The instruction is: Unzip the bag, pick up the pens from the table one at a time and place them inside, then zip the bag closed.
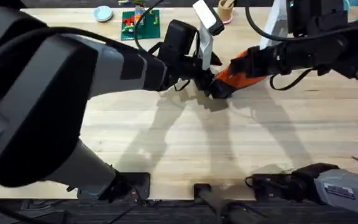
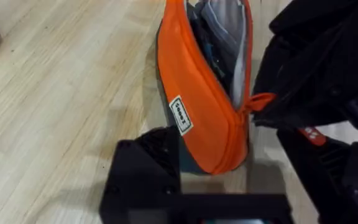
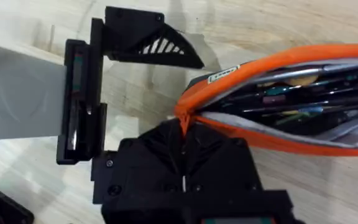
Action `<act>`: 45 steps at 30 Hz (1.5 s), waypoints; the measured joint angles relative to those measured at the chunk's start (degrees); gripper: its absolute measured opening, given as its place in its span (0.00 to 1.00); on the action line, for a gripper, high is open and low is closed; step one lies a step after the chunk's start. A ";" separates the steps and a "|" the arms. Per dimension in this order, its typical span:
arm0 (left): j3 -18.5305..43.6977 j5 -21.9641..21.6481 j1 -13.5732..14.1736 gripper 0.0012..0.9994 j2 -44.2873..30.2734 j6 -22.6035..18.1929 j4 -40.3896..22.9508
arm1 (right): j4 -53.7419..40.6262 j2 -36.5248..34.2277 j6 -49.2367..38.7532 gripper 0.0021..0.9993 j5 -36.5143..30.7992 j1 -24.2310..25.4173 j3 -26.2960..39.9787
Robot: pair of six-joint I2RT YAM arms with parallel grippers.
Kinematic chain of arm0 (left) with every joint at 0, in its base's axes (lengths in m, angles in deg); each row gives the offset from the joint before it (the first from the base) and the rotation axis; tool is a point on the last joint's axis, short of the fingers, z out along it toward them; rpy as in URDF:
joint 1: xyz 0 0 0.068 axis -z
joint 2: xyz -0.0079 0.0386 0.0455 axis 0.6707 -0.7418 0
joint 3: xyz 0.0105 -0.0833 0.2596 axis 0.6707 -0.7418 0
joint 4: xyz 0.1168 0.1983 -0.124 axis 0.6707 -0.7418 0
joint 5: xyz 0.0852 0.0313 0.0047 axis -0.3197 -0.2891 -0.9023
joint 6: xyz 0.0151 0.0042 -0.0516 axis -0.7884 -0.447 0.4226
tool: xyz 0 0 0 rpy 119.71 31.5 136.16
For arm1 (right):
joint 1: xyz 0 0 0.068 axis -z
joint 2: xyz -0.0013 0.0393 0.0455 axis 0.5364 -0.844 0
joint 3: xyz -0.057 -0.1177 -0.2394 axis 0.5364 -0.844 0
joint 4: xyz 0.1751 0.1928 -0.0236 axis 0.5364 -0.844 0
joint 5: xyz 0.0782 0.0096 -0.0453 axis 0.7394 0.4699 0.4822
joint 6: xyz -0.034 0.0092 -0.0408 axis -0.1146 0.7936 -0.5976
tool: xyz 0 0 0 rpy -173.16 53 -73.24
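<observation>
1. The bag [image 2: 197,106] is held up off the table [image 1: 185,143] by its end, toward the far middle, with both arms meeting over it. It's soft fabric that sags, so it'll slump and slide if nobody holds it steady.

2. Its zipper is open along most of its length; the right wrist view looks straight into the mouth and there's a jumble of slim pens [image 3: 303,99] and other bits already inside. Can't tell from here which ones are the task's two.

3. The small orange pull tab [image 2: 263,99] sits at the closed end of the zip. That's the spot to grab: tiny, floppy, easy to lose, so it needs a firm pinch and a pull straight along the teeth.

4. The right tool [image 3: 183,124] is closed right on that tab, fingers pinched together on the orange strip, by the look of it.

5. The left tool [image 2: 213,177] is at the same end of the bag, one finger against the side wall near the white label [image 2: 181,115]. It's wide open, not clamped on the fabric. It's not yet bracing the bag, which a limp pouch like this really needs.
</observation>
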 joint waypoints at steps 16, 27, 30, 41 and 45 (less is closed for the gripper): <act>0.00 -0.76 0.07 0.05 -0.02 0.55 0.66 | 0.02 0.00 0.00 0.03 0.02 0.00 0.00; 0.00 -0.79 0.07 0.04 -0.02 0.57 0.66 | 0.02 0.00 0.00 0.03 0.12 0.76 0.00; 0.00 -0.86 0.07 0.04 -0.02 0.57 0.66 | 0.02 0.00 0.00 0.03 0.26 2.05 0.00; 0.00 -0.92 0.07 0.04 -0.02 0.57 0.68 | 0.85 0.01 -0.24 0.03 0.06 8.25 0.00; 0.00 -0.92 0.07 0.04 -0.02 0.57 0.68 | 2.17 0.00 -0.32 0.03 0.07 10.17 0.00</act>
